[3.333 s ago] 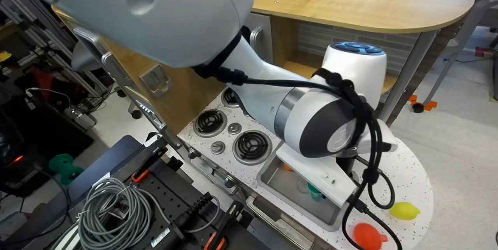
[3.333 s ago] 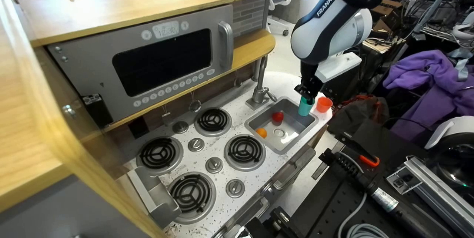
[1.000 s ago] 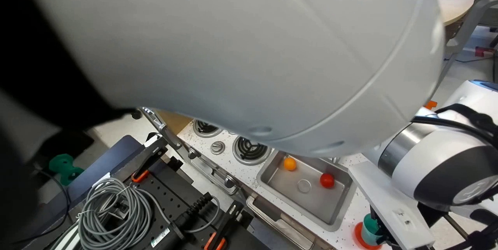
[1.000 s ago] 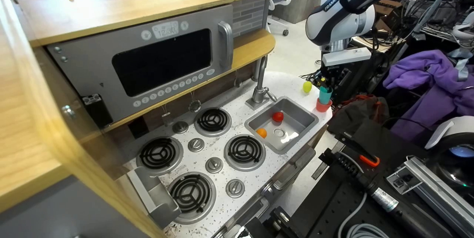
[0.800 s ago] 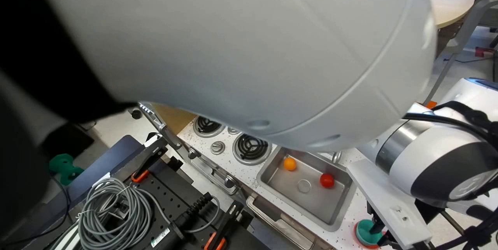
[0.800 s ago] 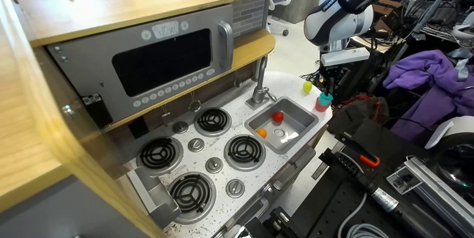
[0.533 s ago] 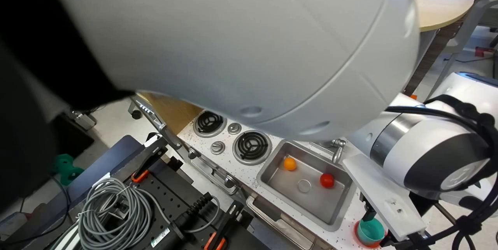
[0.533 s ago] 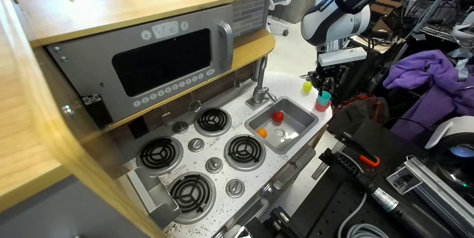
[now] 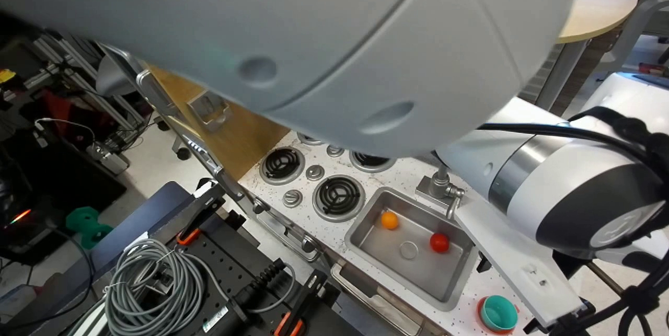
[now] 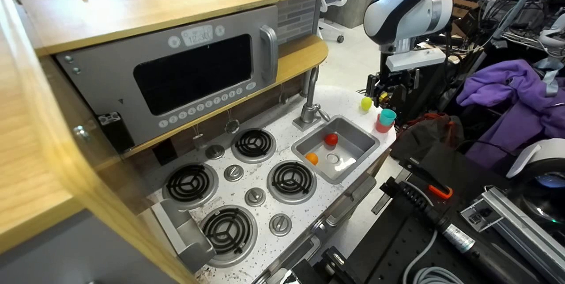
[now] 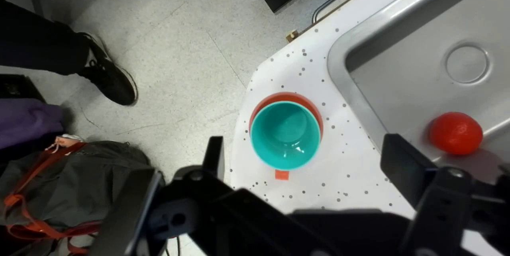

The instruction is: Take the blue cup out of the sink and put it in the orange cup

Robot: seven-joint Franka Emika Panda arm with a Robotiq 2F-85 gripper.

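Note:
The blue cup, teal and upright with its mouth up, sits inside the orange cup. Part of the orange rim and its small handle show around it. In both exterior views the blue cup stands out above the orange cup on the counter beside the sink. My gripper hangs above the cups, with its fingers spread wide and nothing between them. It is apart from both cups.
Inside the sink lie a red toy and a small orange ball. A yellow-green toy rests on the counter near the cups, by the rounded edge. The faucet rises behind the sink.
Earlier the gripper carried the blue cup from the sink over to the orange cup and lowered it in. Since then the fingers have spread, let go of it, and moved up and away.

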